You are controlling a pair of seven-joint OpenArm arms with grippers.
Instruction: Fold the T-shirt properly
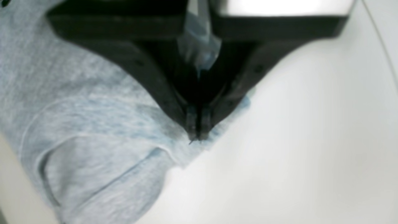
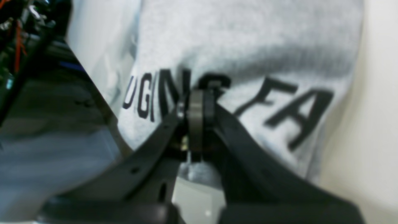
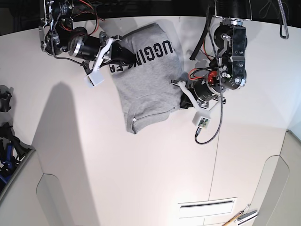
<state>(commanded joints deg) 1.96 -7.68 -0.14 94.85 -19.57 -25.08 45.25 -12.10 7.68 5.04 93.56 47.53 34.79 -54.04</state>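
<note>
- Left fingers (image 1: 191, 124) pinched tight on a grey T-shirt (image 3: 146, 89) edge, low over the white table (image 3: 141, 179).
- Right gripper (image 2: 196, 102) clamped together on cloth beside the black lettering (image 2: 279, 109).
- Shirt rumpled, print side up, strung between both arms.

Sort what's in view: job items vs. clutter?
Job:
- heather-grey cotton T-shirt with black block lettering, lying on the table
- left gripper, shut on its edge
- right gripper, shut on its printed side

Lying about:
- white table
- dark objects at the table's left edge
- wooden-handled tool, bottom right
</note>
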